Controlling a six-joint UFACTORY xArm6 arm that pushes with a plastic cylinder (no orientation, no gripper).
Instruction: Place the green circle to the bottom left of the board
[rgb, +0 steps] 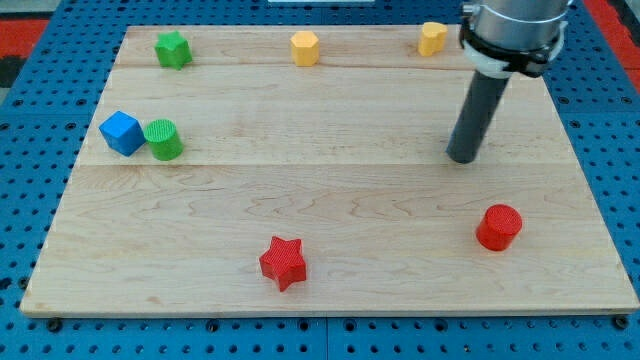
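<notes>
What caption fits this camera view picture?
My tip rests on the board's right side, far from the green circle touching the blue cube.

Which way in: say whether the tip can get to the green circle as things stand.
Probably yes. My tip stands far toward the view's right of the green circle, with bare board between. The blue cube touches only the circle's left side.

Green circle (163, 139): upright cylinder, board's left edge, touching blue cube (122, 132).
</notes>
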